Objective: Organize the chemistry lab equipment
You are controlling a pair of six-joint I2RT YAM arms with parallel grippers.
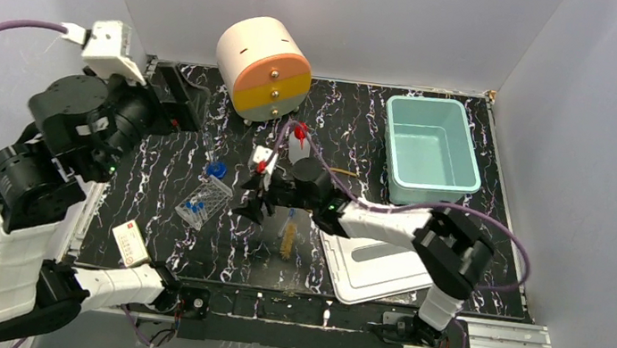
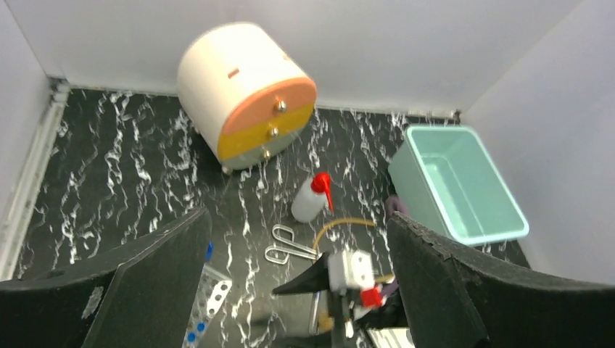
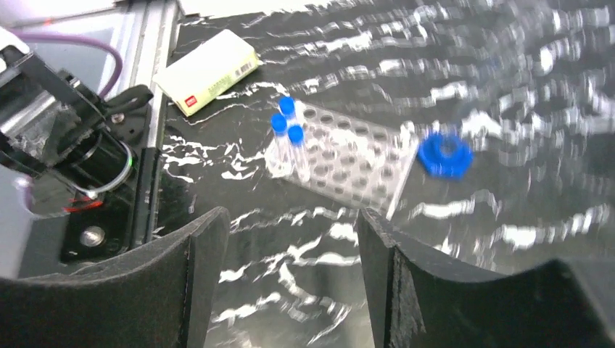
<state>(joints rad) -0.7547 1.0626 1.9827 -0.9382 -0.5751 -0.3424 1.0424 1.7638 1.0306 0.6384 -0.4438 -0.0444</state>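
Observation:
The clear tube rack [image 1: 204,202] lies on the dark marbled table left of centre, with three blue-capped test tubes [image 3: 287,138] standing at one end. My right gripper [image 1: 248,205] hangs open just right of the rack, nothing between its fingers [image 3: 190,283]. A white squeeze bottle [image 2: 310,199] with a red nozzle stands behind it, with metal scissors [image 2: 290,245] and a tan tubing loop [image 2: 341,223] close by. The tube brush [image 1: 287,240] lies under the right arm. My left gripper [image 1: 181,103] is raised at the back left, open and empty.
A cream, orange and yellow drum drawer unit [image 1: 265,69] stands at the back. A teal bin [image 1: 430,154] sits at the right, its white lid [image 1: 373,271] lying near the front. A clear measuring cylinder with a blue base stands beside the rack, and a cream box [image 1: 131,243] lies at the front left.

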